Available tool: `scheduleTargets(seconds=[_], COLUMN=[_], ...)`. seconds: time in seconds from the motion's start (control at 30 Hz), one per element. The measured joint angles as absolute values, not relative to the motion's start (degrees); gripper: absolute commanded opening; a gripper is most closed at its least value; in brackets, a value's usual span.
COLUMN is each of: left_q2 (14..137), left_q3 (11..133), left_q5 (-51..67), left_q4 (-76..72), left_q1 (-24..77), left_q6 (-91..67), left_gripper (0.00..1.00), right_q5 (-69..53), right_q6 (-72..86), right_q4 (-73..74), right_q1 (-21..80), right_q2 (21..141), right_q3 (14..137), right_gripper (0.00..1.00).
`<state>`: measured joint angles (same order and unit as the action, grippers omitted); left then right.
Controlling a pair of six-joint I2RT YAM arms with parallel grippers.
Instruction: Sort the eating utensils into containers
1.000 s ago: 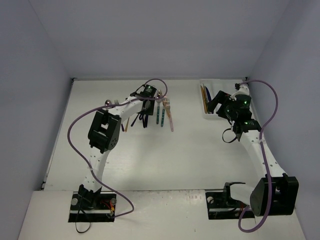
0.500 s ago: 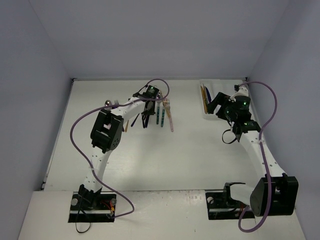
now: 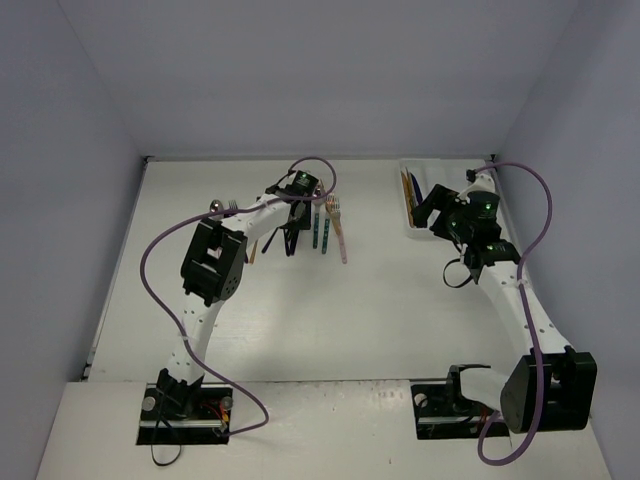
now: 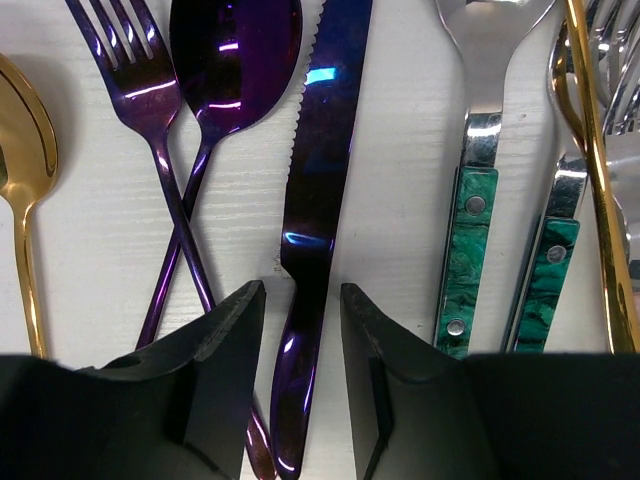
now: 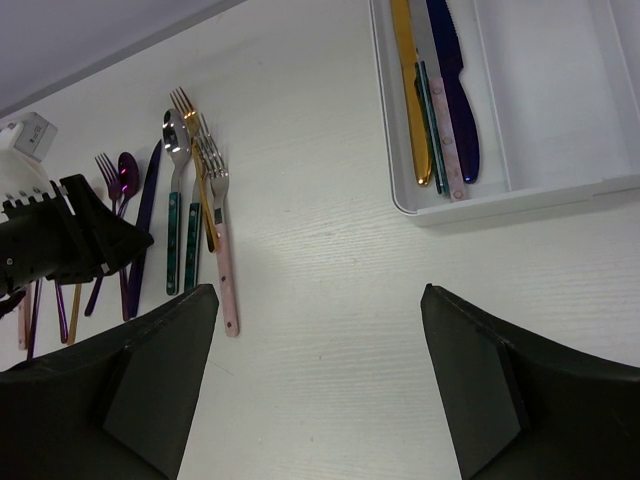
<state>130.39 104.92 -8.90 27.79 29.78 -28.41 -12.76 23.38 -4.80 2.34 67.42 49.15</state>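
Observation:
My left gripper [image 4: 302,292] is open, low over the table, with its jaws on either side of the handle of a dark blue-purple knife [image 4: 318,180]. Left of the knife lie a crossed purple fork [image 4: 140,90] and purple spoon [image 4: 235,50], and a gold spoon [image 4: 25,150]. To the right are two teal-handled utensils [image 4: 468,260] and a gold one [image 4: 598,180]. The white tray [image 5: 500,205] holds a gold knife [image 5: 405,90], a dark blue knife [image 5: 455,90] and a pink one [image 5: 445,150] in its left compartment. My right gripper [image 5: 318,300] is open and empty above bare table near the tray.
A pink-handled fork [image 5: 222,250] lies at the right end of the utensil row. The tray [image 3: 405,168] sits at the back right by the wall. My left gripper [image 3: 294,218] is over the row at back centre, and my right gripper [image 3: 432,205] is over the tray's near end.
My left arm shifted slightly to the right over the utensil row, then held still. The right arm barely moved.

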Motion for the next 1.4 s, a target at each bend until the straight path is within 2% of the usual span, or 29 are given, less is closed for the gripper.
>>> scheduleTargets(seconds=[0.47,0.73,0.97,1.4], left_q2=[132.46,132.79,127.96,115.87], left_q3=[109.04,109.71,102.10,95.96], left_q5=[-4.72,-2.95,-1.35,2.52], left_q4=[30.70,30.92,28.29,27.81], left_q1=[29.78,29.53,29.52,29.58], left_q6=[-26.02,-24.01,-26.15,-34.87], left_gripper=[0.00,0.00,0.00,0.00], right_q5=[-12.88,-14.60,-15.08,-15.25], right_q6=[23.99,23.81,24.09,30.01], right_q4=[-4.82,-4.82,-6.11,-20.63], right_q1=[2.74,6.65,18.43,32.22], right_q2=[67.34,67.34,68.51,76.90], right_q3=[48.91,48.73,48.24,44.93], right_gripper=[0.81,0.82,0.90,0.94])
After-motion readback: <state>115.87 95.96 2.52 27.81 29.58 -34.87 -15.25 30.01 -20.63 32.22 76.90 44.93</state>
